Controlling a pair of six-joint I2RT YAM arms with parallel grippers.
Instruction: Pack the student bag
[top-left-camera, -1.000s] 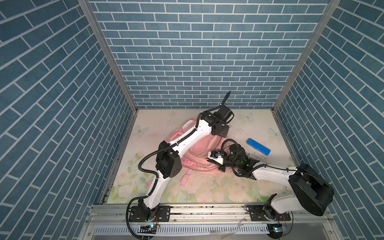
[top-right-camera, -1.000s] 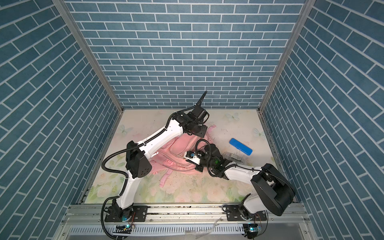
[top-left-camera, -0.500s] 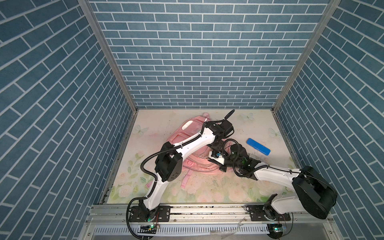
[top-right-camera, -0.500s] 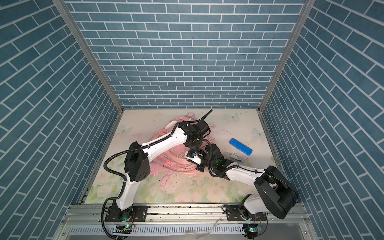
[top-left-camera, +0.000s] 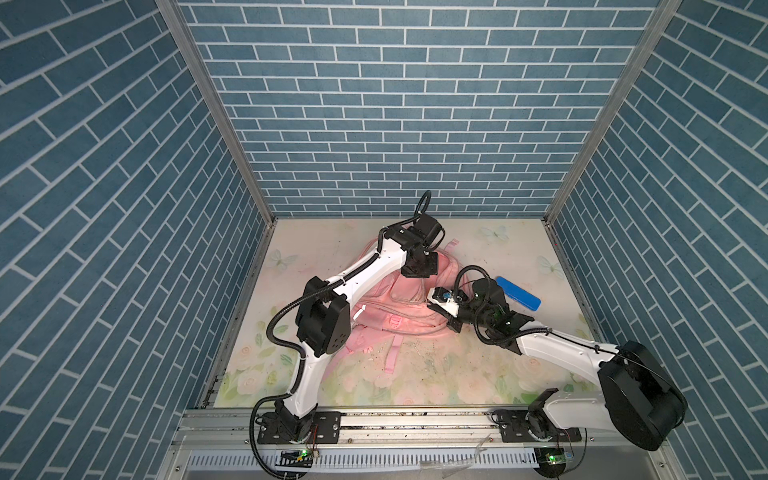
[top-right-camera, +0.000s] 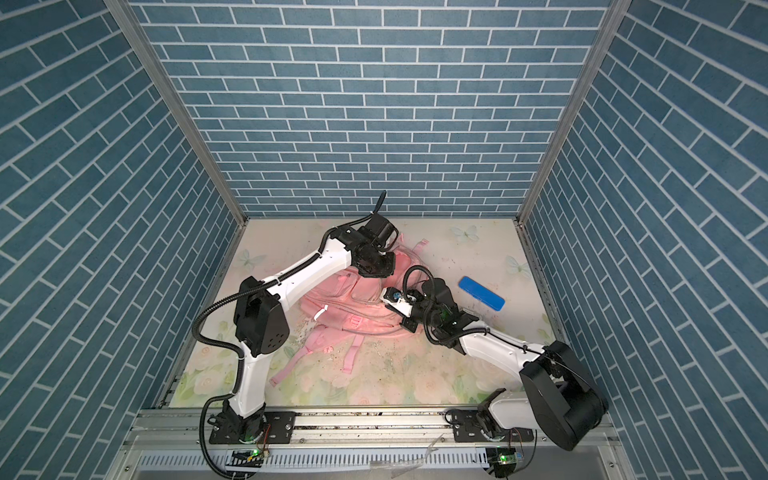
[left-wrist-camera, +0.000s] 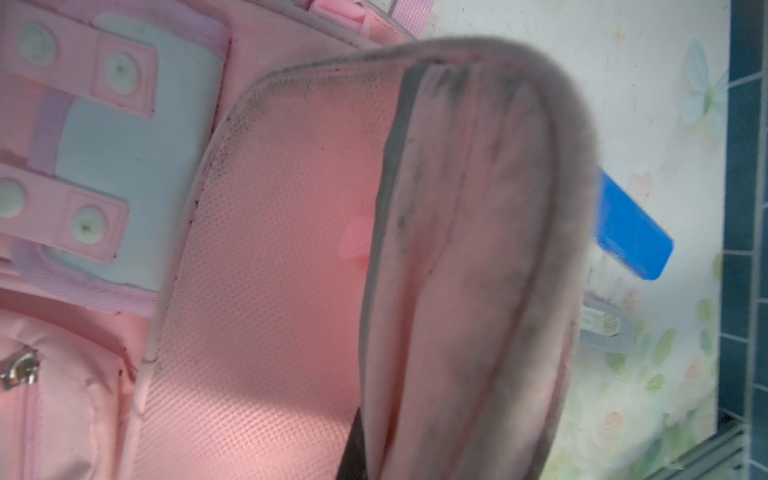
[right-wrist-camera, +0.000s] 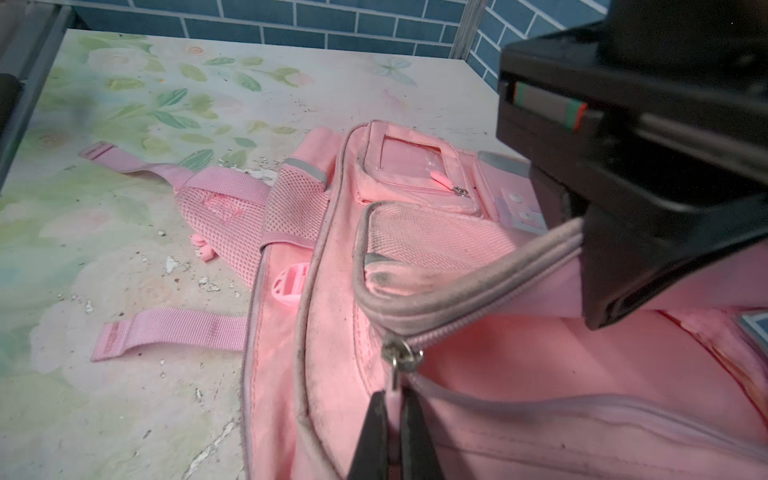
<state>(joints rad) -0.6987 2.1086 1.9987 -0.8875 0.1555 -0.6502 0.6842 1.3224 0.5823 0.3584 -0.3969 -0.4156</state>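
The student bag (top-left-camera: 395, 299) (top-right-camera: 357, 303) lies flat on the flowered counter (top-left-camera: 457, 374), between the two claws and touched by both. The left claw (top-left-camera: 419, 266) (top-right-camera: 376, 266) is clenched on the grey-piped rim of the bag's top flap (right-wrist-camera: 478, 286) and holds that rim lifted off the bag's body. The right claw (right-wrist-camera: 392, 419) (top-left-camera: 431, 305) is pinched tight on the pink zip pull (right-wrist-camera: 394, 388), just under its metal slider. From the slider the two zip tracks part, one up to the left claw and one along the body, and the gap between them shows mostly pink lining. A small blue-edged corner (right-wrist-camera: 754, 328) sits at the far end of that gap; I cannot tell whether it lies inside. Next to the left claw a front pocket with a clear window (right-wrist-camera: 409, 160) is zipped closed, and beside it is a mesh side pocket (right-wrist-camera: 295, 195). Pink straps (right-wrist-camera: 174, 332) trail onto the counter, away from both claws. A flat blue case (top-left-camera: 518, 293) (left-wrist-camera: 631, 232) lies on the counter behind the right claw, apart from the bag, with a small clear item (left-wrist-camera: 602, 328) near it.
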